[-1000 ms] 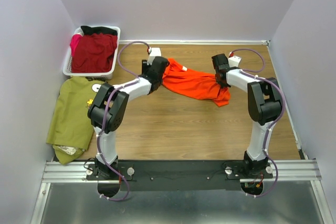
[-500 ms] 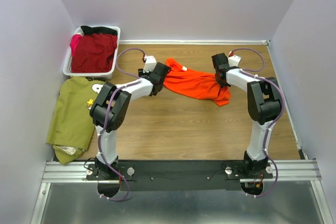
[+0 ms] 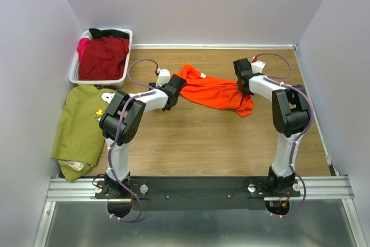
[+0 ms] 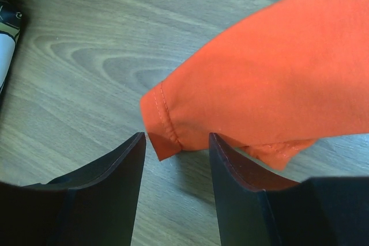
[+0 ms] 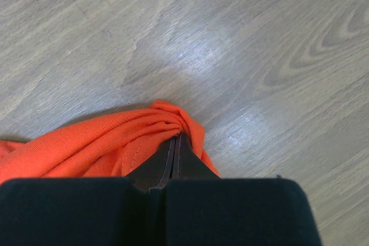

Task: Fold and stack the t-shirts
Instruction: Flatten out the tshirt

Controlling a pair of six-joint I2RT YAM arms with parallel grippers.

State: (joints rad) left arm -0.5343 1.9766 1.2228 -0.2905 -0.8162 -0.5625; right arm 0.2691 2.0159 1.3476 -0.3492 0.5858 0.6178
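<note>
Pinching the orange t-shirt (image 3: 214, 92), right claw (image 5: 174, 142) faces the wide left claw (image 4: 176, 142) at its hem, basket (image 3: 74, 73) well apart.

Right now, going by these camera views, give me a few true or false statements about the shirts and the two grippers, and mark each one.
1. The right gripper is shut on a bunched part of the orange t-shirt. True.
2. The left gripper is clamped on the orange t-shirt. False: its jaws stand open, with a hemmed corner of the cloth at the gap.
3. The dark red shirt lies in the white basket. True.
4. The olive green shirt is in the basket too. False: it lies on the table, on the near side of the basket.
5. The orange t-shirt is neatly folded. False: it lies crumpled between the two arms.
</note>
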